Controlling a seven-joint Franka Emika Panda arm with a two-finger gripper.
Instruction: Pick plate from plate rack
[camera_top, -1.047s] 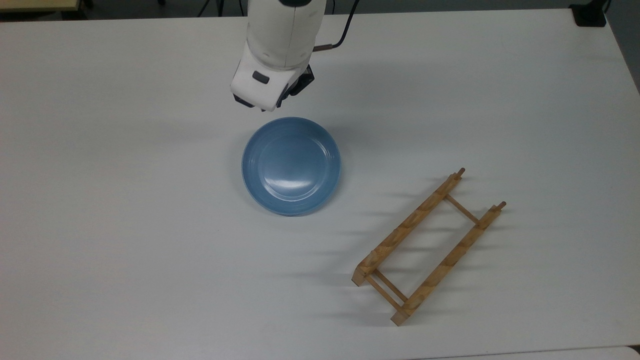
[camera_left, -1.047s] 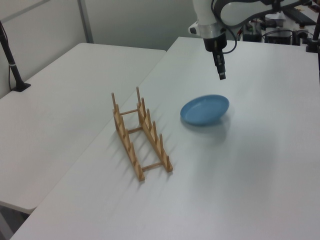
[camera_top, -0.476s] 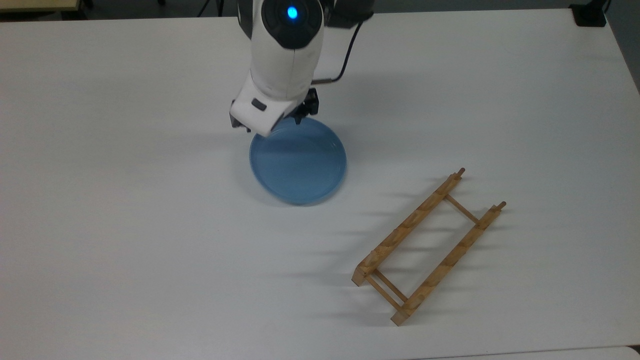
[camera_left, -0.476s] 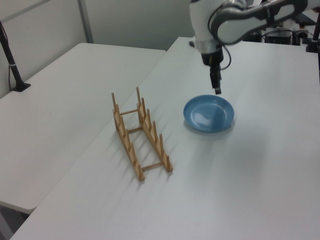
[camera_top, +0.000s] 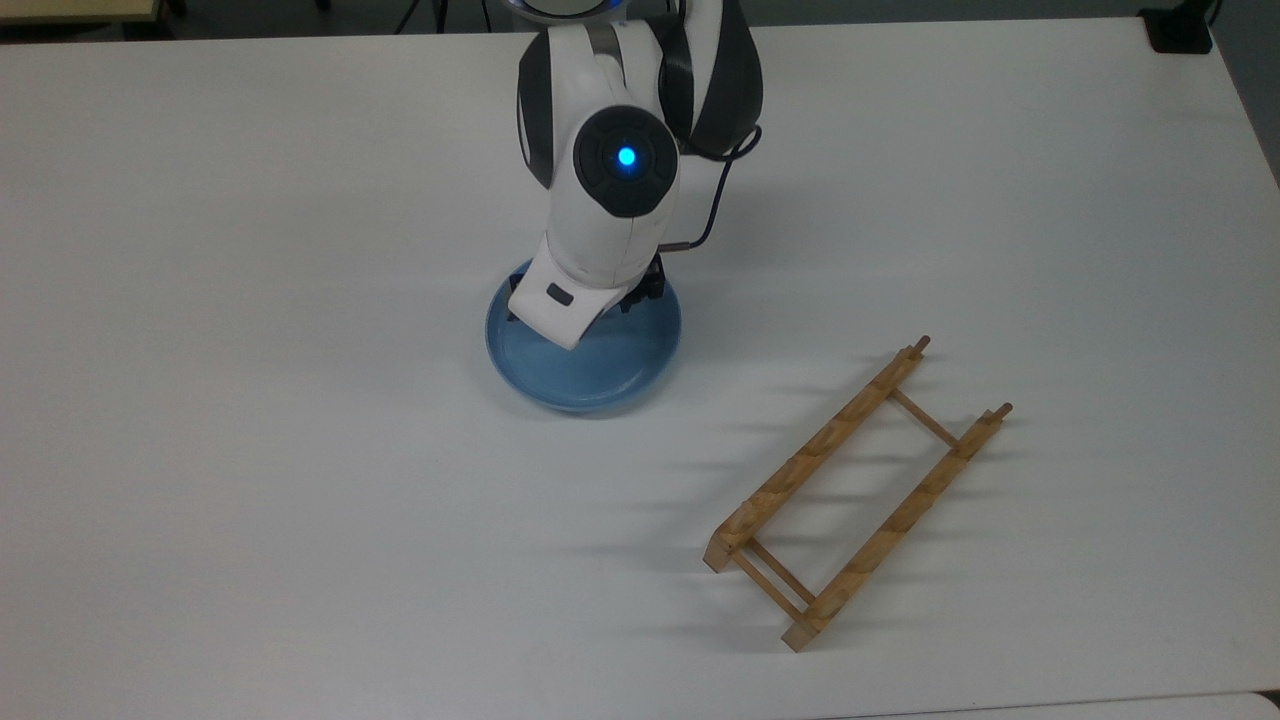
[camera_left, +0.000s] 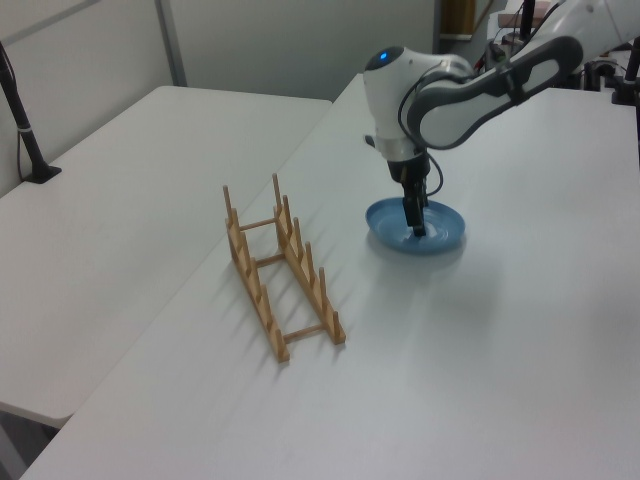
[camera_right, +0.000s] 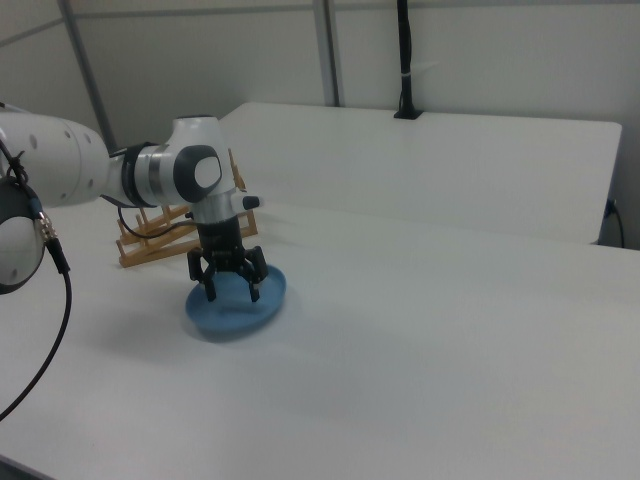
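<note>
The light-blue plate (camera_top: 622, 372) (camera_left: 443, 236) (camera_right: 232, 316) rests on the white table, apart from the plate rack. The wooden plate rack (camera_top: 860, 495) (camera_left: 283, 270) (camera_right: 150, 236) stands with nothing in it, toward the top view's lower right. My gripper (camera_right: 232, 292) (camera_left: 416, 228) points straight down into the plate's dish, open, with nothing between its fingers. In the top view the white wrist (camera_top: 600, 230) hides the plate's far half. I cannot tell whether the fingertips touch the plate.
The white table (camera_top: 250, 480) spreads wide around the plate and rack. A second white table (camera_left: 110, 230) adjoins it on the left view's left, with a black pole (camera_left: 22, 115) clamped on it. A black cable (camera_top: 715, 215) hangs from the arm.
The gripper has come down from above the plate's far edge to low over its middle. The plate rocked and shifted slightly while the rack stayed put.
</note>
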